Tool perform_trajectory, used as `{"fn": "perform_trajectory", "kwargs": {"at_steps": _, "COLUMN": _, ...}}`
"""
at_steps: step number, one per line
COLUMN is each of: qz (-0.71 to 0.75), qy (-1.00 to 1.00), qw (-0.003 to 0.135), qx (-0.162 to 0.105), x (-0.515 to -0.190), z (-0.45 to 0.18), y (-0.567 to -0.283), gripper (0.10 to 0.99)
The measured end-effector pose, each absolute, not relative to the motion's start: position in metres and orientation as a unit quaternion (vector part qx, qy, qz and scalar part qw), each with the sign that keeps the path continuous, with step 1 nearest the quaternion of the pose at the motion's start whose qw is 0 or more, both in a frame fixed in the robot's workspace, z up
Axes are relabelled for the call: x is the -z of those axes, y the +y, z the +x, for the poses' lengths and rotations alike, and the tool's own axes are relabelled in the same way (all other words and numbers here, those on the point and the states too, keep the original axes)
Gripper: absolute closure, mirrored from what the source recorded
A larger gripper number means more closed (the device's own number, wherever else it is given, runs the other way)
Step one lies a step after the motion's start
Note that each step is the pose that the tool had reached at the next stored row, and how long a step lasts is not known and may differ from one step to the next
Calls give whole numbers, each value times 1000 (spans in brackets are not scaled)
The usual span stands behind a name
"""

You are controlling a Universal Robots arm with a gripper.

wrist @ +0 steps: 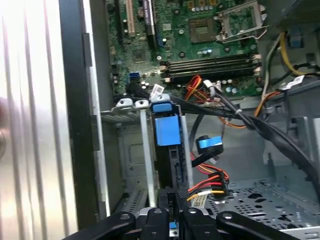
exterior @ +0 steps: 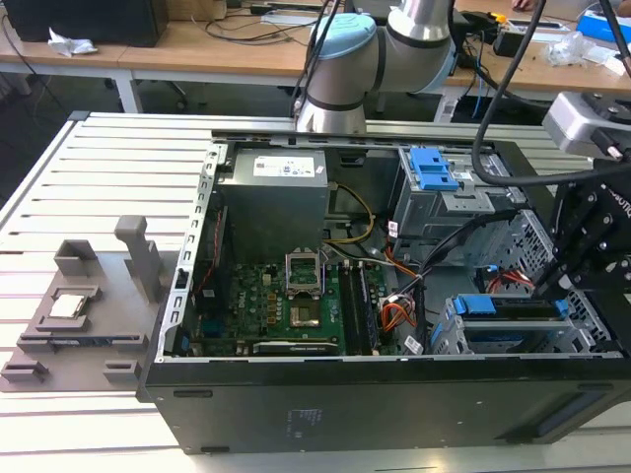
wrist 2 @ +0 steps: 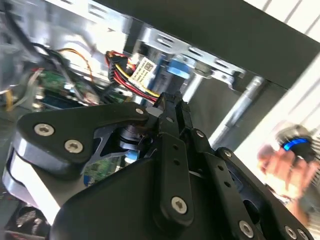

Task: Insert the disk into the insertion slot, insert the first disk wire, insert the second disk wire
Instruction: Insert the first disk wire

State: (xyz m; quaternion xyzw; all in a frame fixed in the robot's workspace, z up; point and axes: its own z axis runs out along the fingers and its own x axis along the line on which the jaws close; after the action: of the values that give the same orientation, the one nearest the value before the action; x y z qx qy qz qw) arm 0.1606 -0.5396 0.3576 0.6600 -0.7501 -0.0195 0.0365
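**One of three steps done; a wire at the gripper**

On the exterior view's left, a grey fixture [exterior: 74, 325] sits on the slatted bench [exterior: 89, 158] beside the open computer case [exterior: 345, 404]. The motherboard [exterior: 286, 305] is exposed at the case's middle. Further right, the disk [exterior: 508, 307] lies inside the insertion slot [exterior: 523, 340], blue carrier and all, so the first step reads as complete. At the exterior view's right, the gripper [exterior: 548, 286] hangs just beside the disk's end.

In the second wrist view the fingers stand nearly together. They seem to pinch the plug of the red, yellow and black disk wire [wrist 2: 131, 77], though the plug itself is mostly hidden. In the first wrist view that wire runs to the gripper, apart from the disk, so it is judged not yet plugged in. A blue-plugged cable [wrist: 208, 145] hangs loose near the carrier, so that insertion looks undone too.
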Motion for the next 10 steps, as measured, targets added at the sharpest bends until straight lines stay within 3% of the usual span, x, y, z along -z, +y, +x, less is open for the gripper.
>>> {"fn": "perform_trajectory", "kwargs": {"at_steps": 1, "qz": 661, "qy": -749, "qw": 25, "qx": 32, "x": -358, "z": 160, "y": -540, "gripper": 914}}
{"fn": "perform_trajectory", "kwargs": {"at_steps": 4, "qz": 677, "qy": -734, "qw": 16, "qx": 44, "x": -356, "z": 160, "y": -540, "gripper": 914}}
{"fn": "perform_trajectory", "kwargs": {"at_steps": 10, "qz": 689, "qy": -724, "qw": 16, "qx": 43, "x": -349, "z": 160, "y": -540, "gripper": 914}}
